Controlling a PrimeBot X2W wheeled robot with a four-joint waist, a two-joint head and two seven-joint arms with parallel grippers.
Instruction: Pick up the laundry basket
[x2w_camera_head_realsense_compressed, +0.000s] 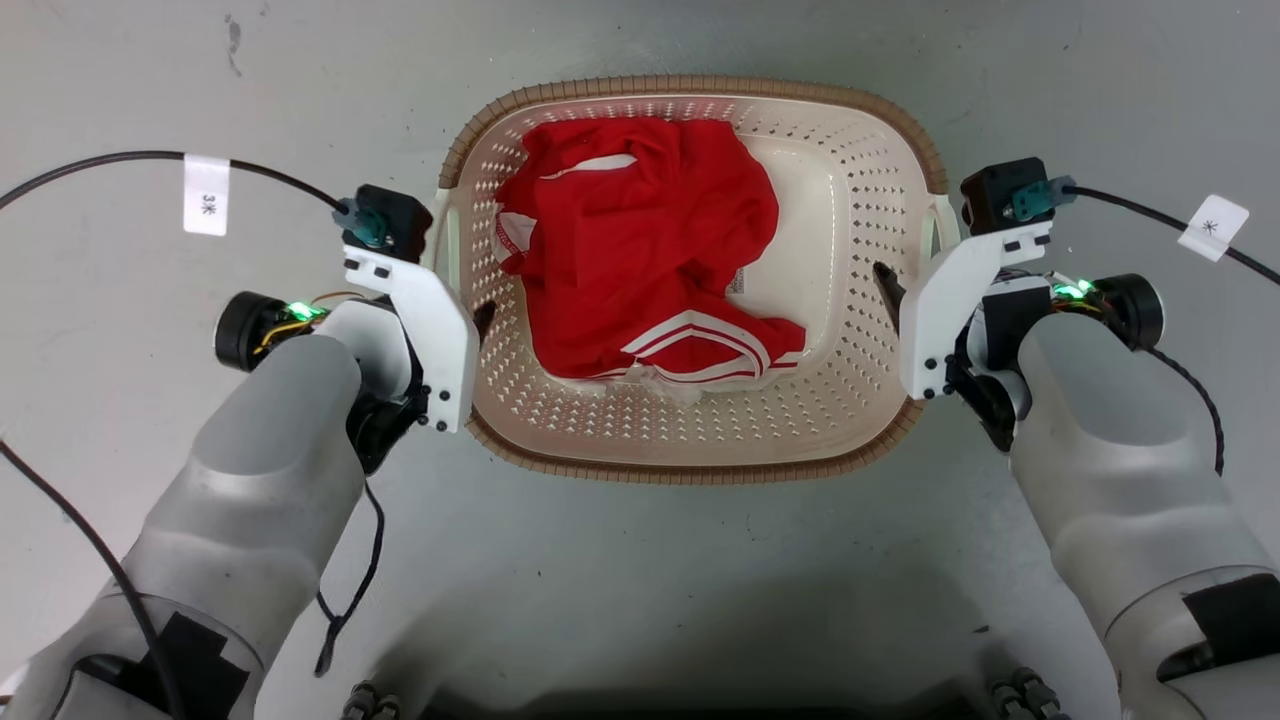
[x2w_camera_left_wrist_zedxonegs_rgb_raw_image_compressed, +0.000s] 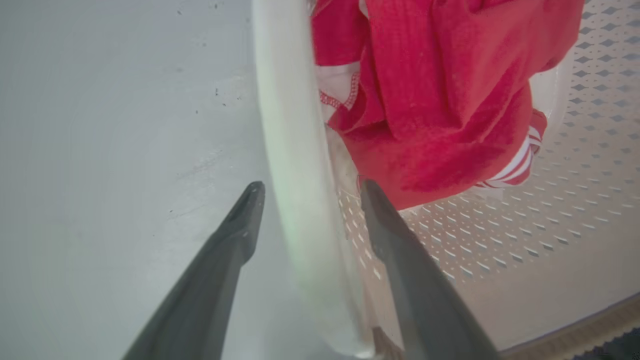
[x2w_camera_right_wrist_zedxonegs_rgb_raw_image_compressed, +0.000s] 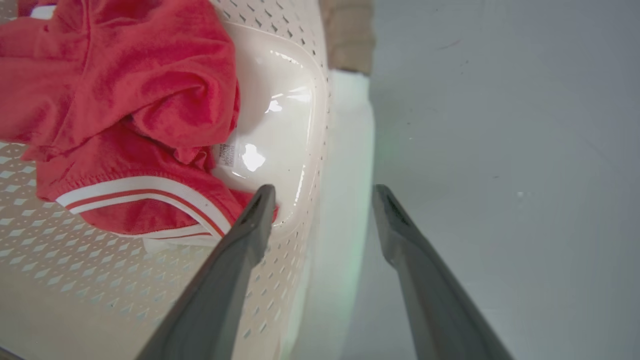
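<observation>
One cream plastic laundry basket (x2w_camera_head_realsense_compressed: 700, 468), rounded-rectangular with perforated walls and a brown ribbed rim, stands on the pale grey floor (x2w_camera_head_realsense_compressed: 640, 600) in the upper middle of the head view, directly between the robot's two arms. A crumpled red garment (x2w_camera_head_realsense_compressed: 640, 230) with white stripes along one hem lies inside it, covering the basket's left and centre and leaving a glossy patch of the bottom bare on the right. A white side handle sits on each short side, the left handle (x2w_camera_head_realsense_compressed: 447, 240) and the right handle (x2w_camera_head_realsense_compressed: 940, 225).

The left gripper (x2w_camera_left_wrist_zedxonegs_rgb_raw_image_compressed: 312, 186) straddles the left handle, which runs as a blurred white band between its two dark fingers; one finger is outside over the floor, the other inside by the perforated wall, close to the red cloth. Its jaws are spread, not clamped on the band. The right gripper (x2w_camera_right_wrist_zedxonegs_rgb_raw_image_compressed: 324, 190) mirrors this at the right handle: one finger tip lies inside by the perforated wall, clear of the stripe-edged hem, the other outside over the floor, jaws likewise spread with the handle between them.

Farther out, green lights glow on both wrists, and a black cable (x2w_camera_head_realsense_compressed: 110, 160) with a white tag (x2w_camera_head_realsense_compressed: 207, 195) trails from each wrist camera.
</observation>
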